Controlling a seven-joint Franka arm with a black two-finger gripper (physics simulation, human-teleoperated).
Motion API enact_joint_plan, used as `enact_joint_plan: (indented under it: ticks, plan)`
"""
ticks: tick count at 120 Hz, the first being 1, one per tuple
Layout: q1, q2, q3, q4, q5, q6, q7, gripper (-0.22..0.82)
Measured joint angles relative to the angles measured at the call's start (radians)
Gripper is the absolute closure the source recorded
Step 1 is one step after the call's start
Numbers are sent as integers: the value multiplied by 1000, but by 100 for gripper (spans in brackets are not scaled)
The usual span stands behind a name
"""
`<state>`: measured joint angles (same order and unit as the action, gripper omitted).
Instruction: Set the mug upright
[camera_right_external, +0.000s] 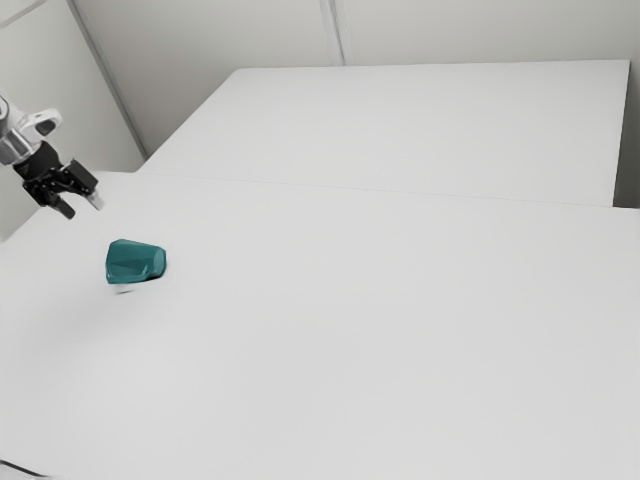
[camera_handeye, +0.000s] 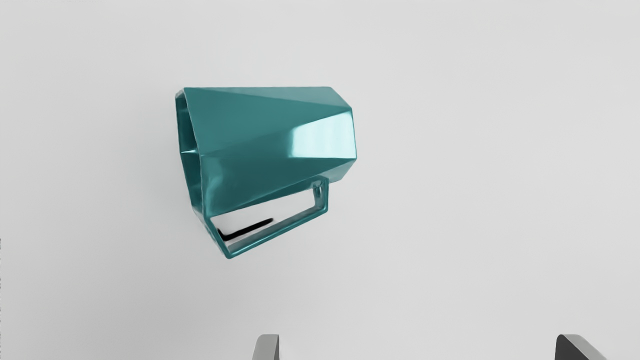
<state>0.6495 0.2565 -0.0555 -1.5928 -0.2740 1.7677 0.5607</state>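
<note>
A teal faceted mug (camera_right_external: 135, 261) lies on its side on the white table, toward the exterior view's left. My gripper (camera_right_external: 83, 207) hangs above the table a short way from the mug, up and to the exterior view's left of it. In the wrist view the mug (camera_handeye: 270, 145) shows its open rim at one end, its base at the other, and an angular handle on the side nearer my fingers. The gripper (camera_handeye: 417, 347) is open, fingertips wide apart, with nothing between them and not touching the mug.
The broad white tabletop (camera_right_external: 350, 330) stretches across the exterior view. A second white surface (camera_right_external: 420, 130) stands behind it at the far side. A dark cable (camera_right_external: 22, 468) lies at the exterior view's lower left corner.
</note>
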Motion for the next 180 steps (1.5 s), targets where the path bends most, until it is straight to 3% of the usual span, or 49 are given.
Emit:
enact_joint_plan:
  ticks: [70,113,180]
  plan:
    - [114,406,1,267,-233,21,353,0]
    - [157,483,0,319,-340,16,434,0]
    - [177,497,-2,282,-463,-87,474,2]
